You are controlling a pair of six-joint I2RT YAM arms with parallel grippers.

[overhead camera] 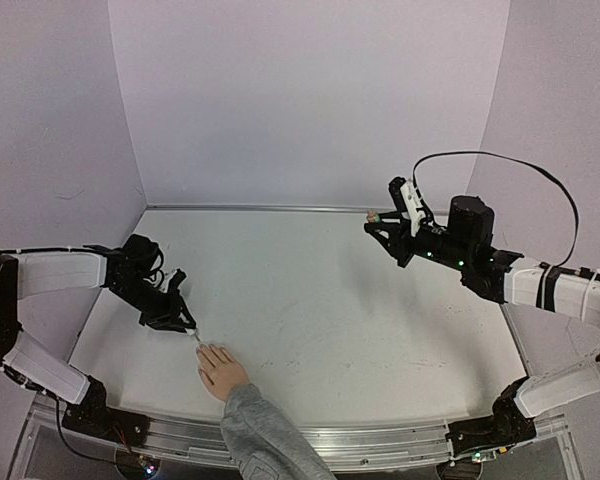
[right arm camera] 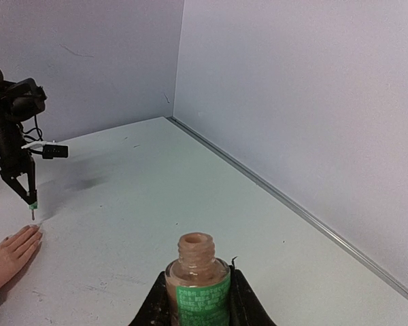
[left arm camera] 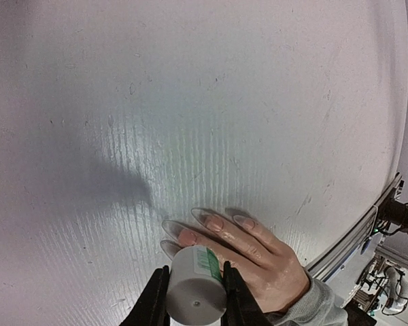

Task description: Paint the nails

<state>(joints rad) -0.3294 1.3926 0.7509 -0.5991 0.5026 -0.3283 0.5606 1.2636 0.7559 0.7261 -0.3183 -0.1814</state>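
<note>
The nails (left arm camera: pixel 207 219) are long, glossy, pale almond shapes on a smooth flesh-coloured hand (left arm camera: pixel 258 255). It lies palm down on the matte white desk (overhead camera: pixel 330 290) near its front left edge, with a grey knit sleeve (overhead camera: pixel 260 430) at the wrist. The left claw (left arm camera: pixel 195 272) is clenched on a whitish cylindrical brush cap (left arm camera: pixel 194 295) with a green label. The brush tip is just beside the fingertips, but contact cannot be told. The right claw (right arm camera: pixel 199 278), raised well apart, grips an uncapped glass polish bottle (right arm camera: pixel 198 272) of peach-coloured liquid.
</note>
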